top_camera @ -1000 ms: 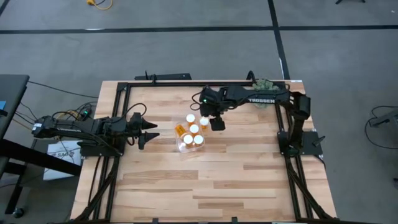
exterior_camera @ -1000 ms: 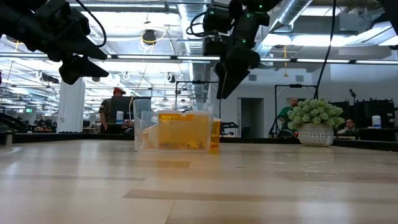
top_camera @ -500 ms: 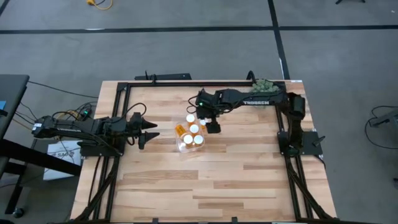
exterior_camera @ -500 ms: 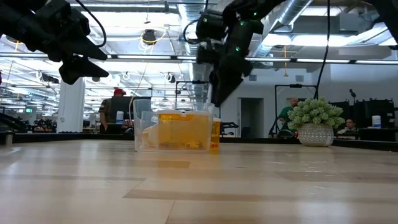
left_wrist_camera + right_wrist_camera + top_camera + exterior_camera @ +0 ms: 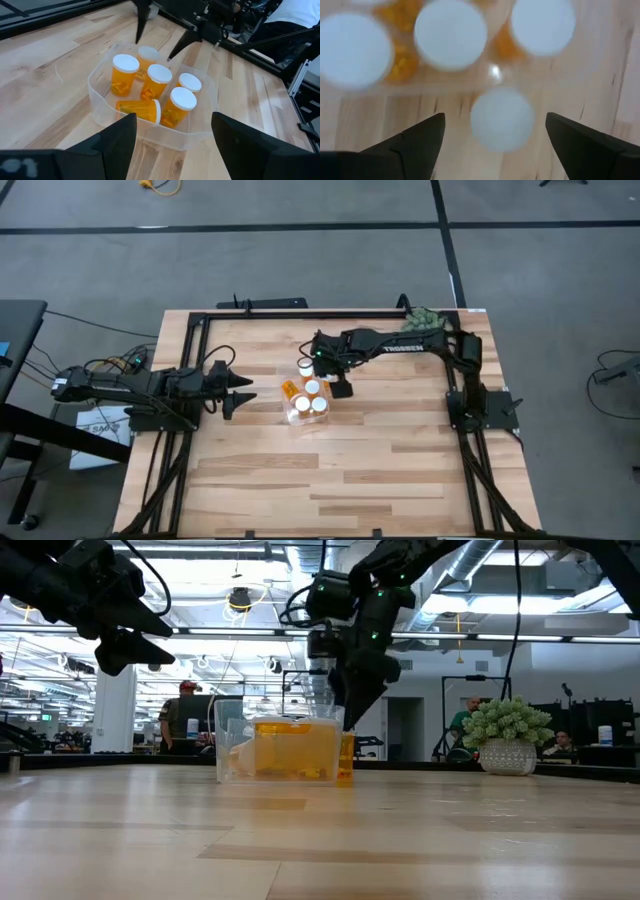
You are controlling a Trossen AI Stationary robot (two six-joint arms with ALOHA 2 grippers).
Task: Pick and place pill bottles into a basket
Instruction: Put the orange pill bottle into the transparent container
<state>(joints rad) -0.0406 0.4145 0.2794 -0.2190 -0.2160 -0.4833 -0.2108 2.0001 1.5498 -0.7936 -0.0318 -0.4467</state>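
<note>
High view, table (image 5: 400, 470) seen from above: the basket (image 5: 296, 418) sat near table centre, holding 5 bottles (image 5: 313, 388); 4 stood upright with white caps up, and 1 lay on its side at the basket's 9 o'clock edge (image 5: 289, 389). A 6th bottle (image 5: 327, 371) stood outside, just beside the basket at its 1 o'clock, largely covered by the right arm.

Right gripper (image 5: 327, 373) hung directly over that 6th bottle; in the right wrist view its cap (image 5: 502, 119) lay between the 2 spread fingers (image 5: 415, 140), which were wide open and grasped nothing; whether they touched the bottle could not be told. In the low view the gripper (image 5: 352, 700) pointed down at the basket's far side.

Left gripper (image 5: 243, 392) waited at the basket's 9 o'clock, apart from it, raised above the table, fingers open and empty. A potted plant (image 5: 422, 320) stood at the table's 1 o'clock corner.
</note>
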